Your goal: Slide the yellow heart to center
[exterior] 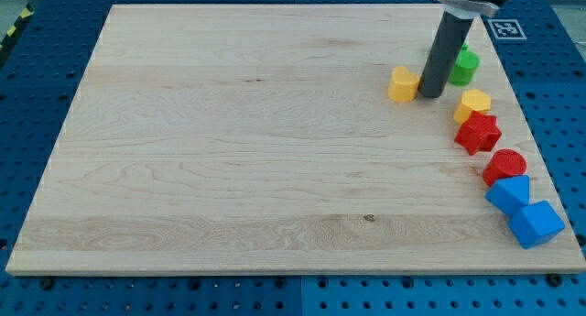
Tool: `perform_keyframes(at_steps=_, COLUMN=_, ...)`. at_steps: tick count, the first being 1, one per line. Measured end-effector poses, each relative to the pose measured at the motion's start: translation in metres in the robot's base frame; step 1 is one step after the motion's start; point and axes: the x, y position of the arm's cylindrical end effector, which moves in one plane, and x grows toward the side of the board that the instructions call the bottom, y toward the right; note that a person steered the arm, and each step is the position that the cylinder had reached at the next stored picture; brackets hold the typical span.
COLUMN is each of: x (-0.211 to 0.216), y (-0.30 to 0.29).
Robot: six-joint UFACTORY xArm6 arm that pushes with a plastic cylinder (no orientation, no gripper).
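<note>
A yellow heart-shaped block (402, 83) lies on the wooden board (247, 151) at the view's upper right. My tip (430, 95) stands right beside it on its right side, touching or almost touching it. The dark rod rises from there to the view's top edge. A green block (463, 67) sits just right of the rod, partly hidden by it.
A curved row of blocks runs down the board's right edge: a yellow hexagon-like block (473, 104), a red star (477, 133), a red round block (504, 166), and two blue blocks (509, 195) (536, 223). A marker tag (506, 27) lies off the board.
</note>
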Motion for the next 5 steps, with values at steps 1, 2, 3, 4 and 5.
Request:
perform_keyframes(at_steps=1, x=-0.016, y=-0.020)
perform_keyframes(at_steps=2, x=-0.021, y=-0.052)
perform_keyframes(at_steps=3, x=-0.021, y=-0.090)
perform_keyframes(at_steps=4, x=-0.035, y=-0.112)
perform_keyframes(at_steps=5, x=-0.047, y=-0.122)
